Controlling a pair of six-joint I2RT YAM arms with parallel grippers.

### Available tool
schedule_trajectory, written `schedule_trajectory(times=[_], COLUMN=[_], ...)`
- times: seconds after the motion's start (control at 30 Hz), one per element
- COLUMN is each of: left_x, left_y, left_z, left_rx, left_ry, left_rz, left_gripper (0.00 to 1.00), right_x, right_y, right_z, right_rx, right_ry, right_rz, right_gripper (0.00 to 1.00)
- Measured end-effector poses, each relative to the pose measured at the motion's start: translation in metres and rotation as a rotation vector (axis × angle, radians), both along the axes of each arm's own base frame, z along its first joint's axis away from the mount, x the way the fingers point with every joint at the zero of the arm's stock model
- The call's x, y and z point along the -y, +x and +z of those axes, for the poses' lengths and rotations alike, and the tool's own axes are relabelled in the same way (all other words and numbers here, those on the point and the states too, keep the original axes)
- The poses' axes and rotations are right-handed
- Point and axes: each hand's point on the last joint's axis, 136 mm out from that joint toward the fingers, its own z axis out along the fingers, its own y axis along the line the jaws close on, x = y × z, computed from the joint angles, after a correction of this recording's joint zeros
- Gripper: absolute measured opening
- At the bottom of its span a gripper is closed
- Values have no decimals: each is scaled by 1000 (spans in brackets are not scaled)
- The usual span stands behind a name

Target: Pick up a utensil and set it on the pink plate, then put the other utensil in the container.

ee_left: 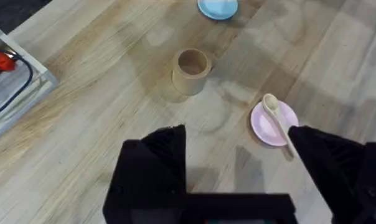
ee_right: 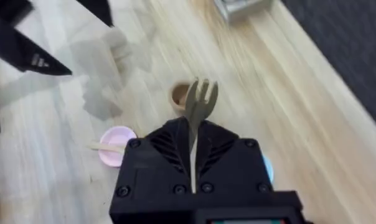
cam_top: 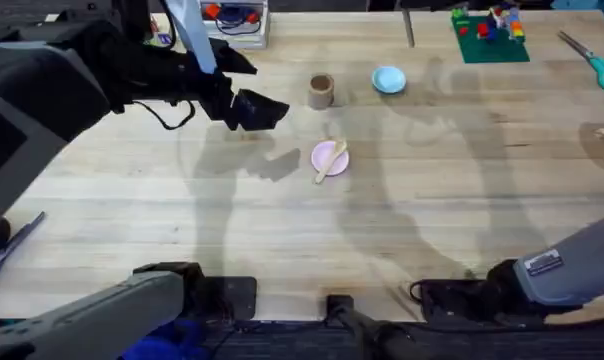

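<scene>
Pale wood makes up the table (cam_top: 282, 230), and on it the pink plate (cam_top: 330, 157) sits near the middle with the spoon (cam_top: 331, 161) lying across it, bowl on the plate and handle running off over the rim onto the table. In the left wrist view the spoon (ee_left: 276, 118) shows the same way on the plate (ee_left: 273, 124), its bowl toward the cup.

The brown cup (cam_top: 321, 91) stands upright just beyond the plate, apart from it, and the blue plate (cam_top: 388, 79) lies to its right. The left wrist view looks into the cup (ee_left: 190, 70); its mouth looks bare as far as can be seen.

The left gripper (cam_top: 244, 105) hangs above the table to the left of the cup and the pink plate. Its own view shows the left gripper (ee_left: 238, 158) with fingers (ee_left: 155, 162) spread wide apart and nothing between them.

The right gripper (ee_right: 194, 146) is closed on the fork (ee_right: 197, 118), which stands up out of the fingers with its tines uppermost. Past the tines that view shows the cup (ee_right: 179, 94), and the pink plate (ee_right: 117, 145) with the spoon (ee_right: 106, 147) off to one side.

A white tray (cam_top: 237, 20) lies at the far edge of the table, with scissors (cam_top: 594, 58) and a green block base (cam_top: 490, 35) toward the far right.
</scene>
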Motion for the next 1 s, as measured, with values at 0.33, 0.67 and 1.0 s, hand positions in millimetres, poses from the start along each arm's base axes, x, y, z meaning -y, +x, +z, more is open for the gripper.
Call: schedule_trajectory(times=[0.33,0.67,1.0], left_x=[0,0,0], left_y=[0,0,0], left_z=[0,0,0], left_rx=[0,0,0], left_ry=[0,0,0], left_rz=[0,0,0], left_gripper=[993,993,993], right_x=[-18,-28,-35], right_y=[-9,-19,-21], right_z=[24,43,50], right_rx=[158,253,263], right_ry=[114,215,303], right_rz=[171,270,312], right_gripper=[31,31,31])
